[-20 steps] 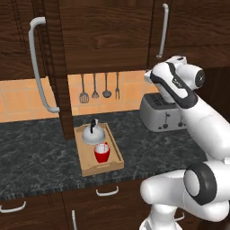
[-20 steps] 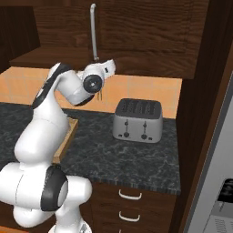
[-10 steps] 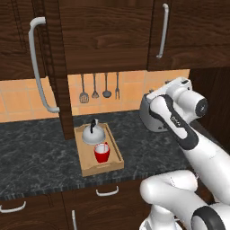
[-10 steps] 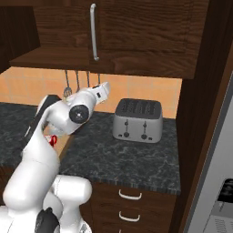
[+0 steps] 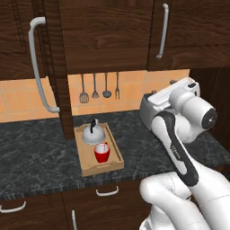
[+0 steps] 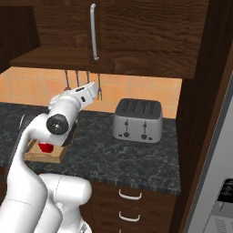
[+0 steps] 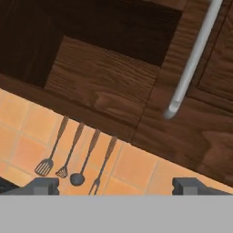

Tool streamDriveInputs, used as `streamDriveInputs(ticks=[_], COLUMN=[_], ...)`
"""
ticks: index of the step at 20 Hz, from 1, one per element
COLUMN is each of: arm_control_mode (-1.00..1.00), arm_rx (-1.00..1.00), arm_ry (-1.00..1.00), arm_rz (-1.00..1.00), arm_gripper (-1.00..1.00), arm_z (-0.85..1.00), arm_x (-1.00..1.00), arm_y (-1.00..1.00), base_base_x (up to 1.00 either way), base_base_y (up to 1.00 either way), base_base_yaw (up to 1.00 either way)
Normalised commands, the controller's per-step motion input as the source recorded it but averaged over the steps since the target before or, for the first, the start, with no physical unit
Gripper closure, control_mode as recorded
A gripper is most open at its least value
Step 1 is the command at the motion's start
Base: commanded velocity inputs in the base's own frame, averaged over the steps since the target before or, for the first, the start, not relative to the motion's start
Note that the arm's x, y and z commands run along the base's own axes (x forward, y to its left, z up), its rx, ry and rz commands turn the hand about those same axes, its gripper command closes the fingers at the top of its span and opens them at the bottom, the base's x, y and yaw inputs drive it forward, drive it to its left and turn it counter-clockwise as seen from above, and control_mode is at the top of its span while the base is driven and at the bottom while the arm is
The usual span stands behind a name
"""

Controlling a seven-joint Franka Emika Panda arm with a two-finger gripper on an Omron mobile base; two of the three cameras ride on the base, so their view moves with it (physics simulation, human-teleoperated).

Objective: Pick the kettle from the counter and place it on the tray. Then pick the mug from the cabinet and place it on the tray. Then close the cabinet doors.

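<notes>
A small silver-white kettle [image 5: 93, 133] with a thin black handle sits at the back of a shallow wooden tray [image 5: 117, 158], and a bright red mug [image 5: 102, 153] stands just in front of it on the same tray, close to the kettle. The tray rests on the dark marbled counter [image 5: 36, 157], its long side running front to back. In the right base view a sliver of the red mug [image 6: 45, 147] and the tray's corner [image 6: 45, 157] show past the robot's arm.

Above the tray hangs the dark brown wall cabinet [image 5: 108, 36]. One cabinet door [image 5: 31, 58] on the left stands open, swung out toward the camera, its long curved silver handle [image 5: 39, 67] facing the viewer. The door on the right [image 5: 188, 31] lies flat and closed, with its own silver handle [image 5: 161, 29].

On the orange tiled wall [image 5: 130, 90] under the cabinet hang four dark kitchen utensils [image 5: 99, 87] in a row. A boxy silver toaster [image 6: 138, 120] stands on the counter to the right of the tray — partly hidden by the arm in the left base view.

The gripper [image 7: 116, 185] is raised well above the counter, clear of the tray, pointing at the cabinet's underside and the utensils. Its two dark fingertips [image 7: 43, 184] sit far apart — spread wide, with nothing between them.
</notes>
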Motion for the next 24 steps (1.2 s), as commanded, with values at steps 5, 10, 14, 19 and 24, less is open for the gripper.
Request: streamDriveInputs(ticks=[5, 10, 14, 19, 24], arm_control_mode=[-1.00, -1.00, -1.00, -1.00, -1.00], arm_rx=[-0.12, -0.13, -0.26, -0.18, -0.02], arm_ry=[0.01, 0.00, 0.05, 0.02, -0.07], arm_rz=[-0.04, -0.07, -0.11, -0.01, -0.08], arm_gripper=[-1.00, -1.00, -1.00, -1.00, -1.00], arm_z=[0.05, 0.33, 0.00, -0.25, -0.04], arm_x=[-0.76, -0.65, -0.44, -0.06, -0.07], arm_y=[0.70, 0.88, 0.99, 0.30, 0.02], base_base_x=[0.00, 0.00, 0.00, 0.00, 0.00], base_base_y=[0.00, 0.00, 0.00, 0.00, 0.00], base_base_yaw=[0.00, 0.00, 0.00, 0.00, 0.00])
